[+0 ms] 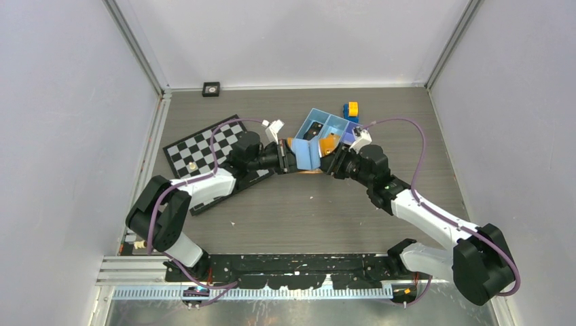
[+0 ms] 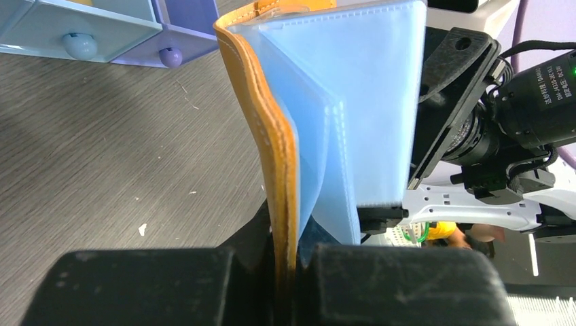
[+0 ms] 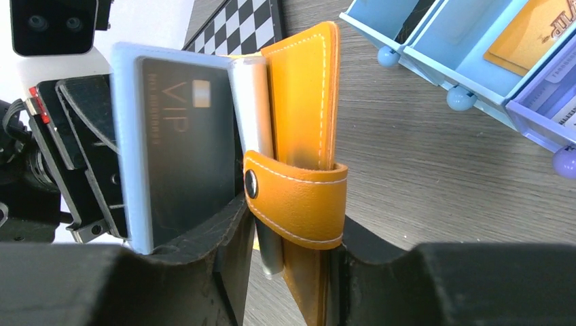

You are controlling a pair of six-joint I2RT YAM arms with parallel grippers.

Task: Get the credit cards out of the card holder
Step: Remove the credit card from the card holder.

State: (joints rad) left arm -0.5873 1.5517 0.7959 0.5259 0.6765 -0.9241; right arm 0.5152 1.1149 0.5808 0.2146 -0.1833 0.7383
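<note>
**A:** What does the card holder [image 1: 329, 145] look like?

**B:** It is a small orange wallet with pale stitching. It is opened out, and its pale blue clear sleeves [image 2: 370, 102] fan away from the cover. It stands on edge at the centre of the top view.

**A:** How is it held?

**B:** The left fingers [image 2: 136, 288] pinch the orange cover's edge at the bottom of the left wrist view.

**A:** And the tab?

**B:** The closing tab [image 3: 297, 202] has a dark snap and wraps across the cover at mid-frame in the right wrist view.

**A:** Any cards?

**B:** A black card [image 3: 183, 142] marked VIP sits in the leftmost sleeve there. A gold card [image 3: 533, 34] lies flat at the upper right, out of the holder.
</note>
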